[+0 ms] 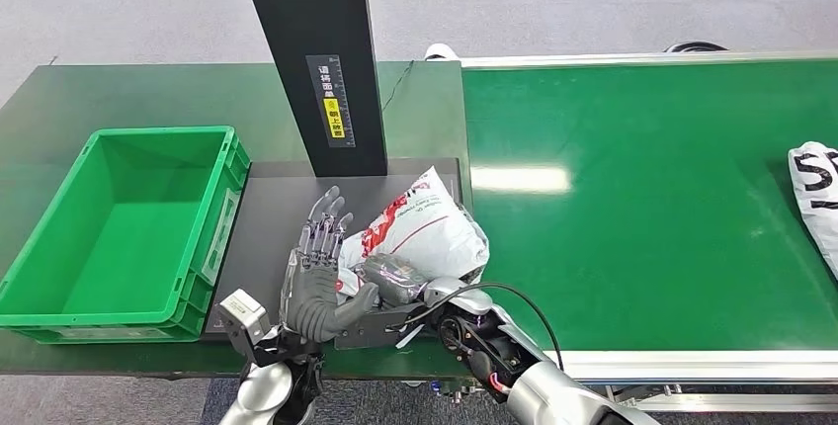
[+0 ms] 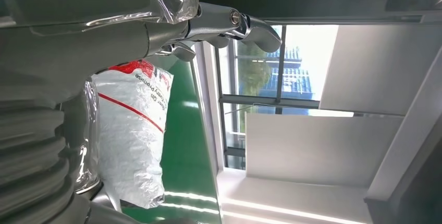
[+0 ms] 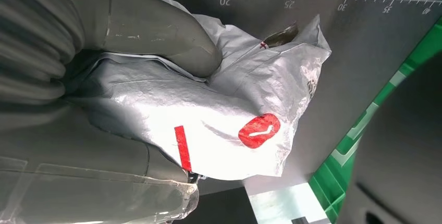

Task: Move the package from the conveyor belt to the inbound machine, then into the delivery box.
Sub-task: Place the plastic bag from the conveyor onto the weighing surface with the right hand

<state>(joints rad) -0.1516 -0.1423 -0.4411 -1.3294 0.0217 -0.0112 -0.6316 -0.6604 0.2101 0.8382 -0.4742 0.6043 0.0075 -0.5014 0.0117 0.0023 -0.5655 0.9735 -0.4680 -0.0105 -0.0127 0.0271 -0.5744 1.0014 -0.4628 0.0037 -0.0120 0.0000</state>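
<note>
We find the package (image 1: 420,232) lying on the dark scanner plate (image 1: 267,237) of the inbound machine, at the foot of its black post (image 1: 316,59). The right hand (image 1: 395,282) grips its near end. The left hand (image 1: 318,282) stands beside it, fingers apart and upright, holding nothing (thumb just touching the bag, we judge). The green box (image 1: 59,277) lies to the left, beyond the left hand; the long axis runs away from us, rightward.

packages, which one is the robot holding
The white package with red print on the dark scanner plate, gripped by the right hand. The other package lies untouched on the belt's right edge.
</note>
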